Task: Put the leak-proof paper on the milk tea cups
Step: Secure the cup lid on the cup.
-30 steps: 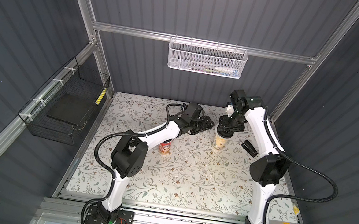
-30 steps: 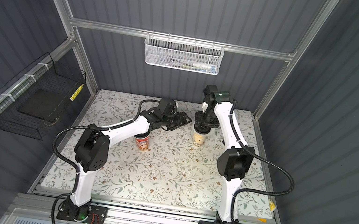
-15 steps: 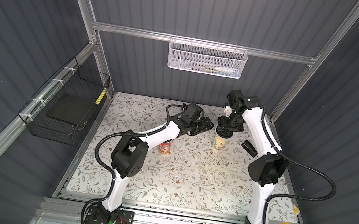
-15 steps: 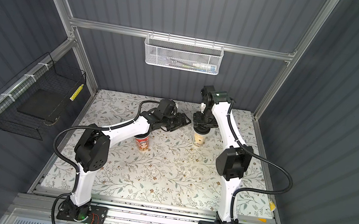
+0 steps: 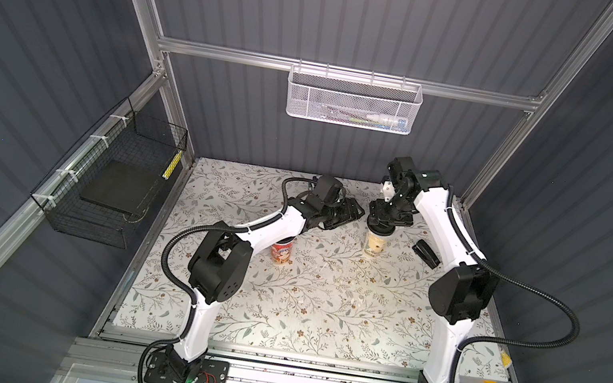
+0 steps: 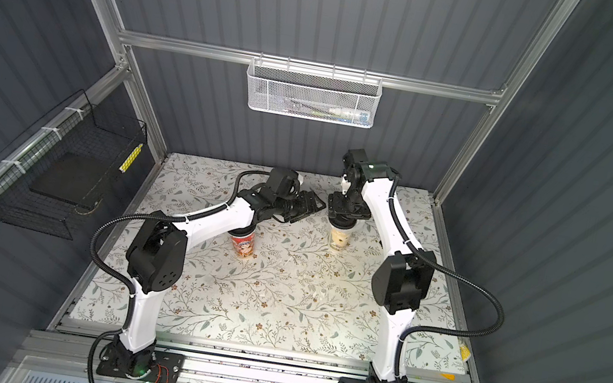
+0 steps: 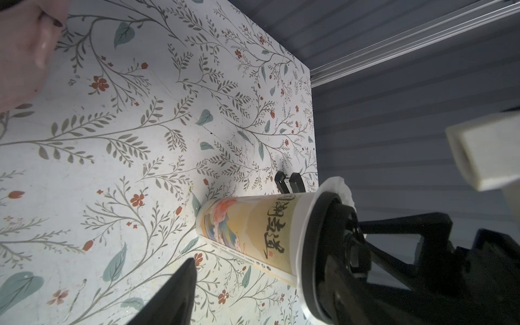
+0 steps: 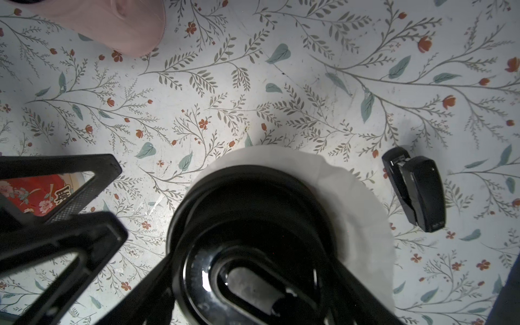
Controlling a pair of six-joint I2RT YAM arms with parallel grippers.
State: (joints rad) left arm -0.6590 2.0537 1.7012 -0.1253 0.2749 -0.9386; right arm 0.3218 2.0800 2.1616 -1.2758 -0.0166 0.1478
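Covering step: the leak-proof paper (image 8: pixel 357 202) lies over the cream cup (image 7: pixel 247 233), pinned beneath the black lid (image 8: pixel 253 197); your right gripper (image 5: pixel 385 223) straddles that lid, jaws wide, grip impossible to tell. Your left gripper (image 8: pixel 122 199) stands beside, parted and empty. Next, probably: lift straight off, then cover the red cup (image 5: pixel 281 253)

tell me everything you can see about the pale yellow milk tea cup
The pale yellow cup is tall, tapered paper, printed with waves, a flower and black calligraphy. It stands upright on the floral table. A black lid sits on its mouth over crinkly white film sticking out one side; the right pincer is on the lid from above.
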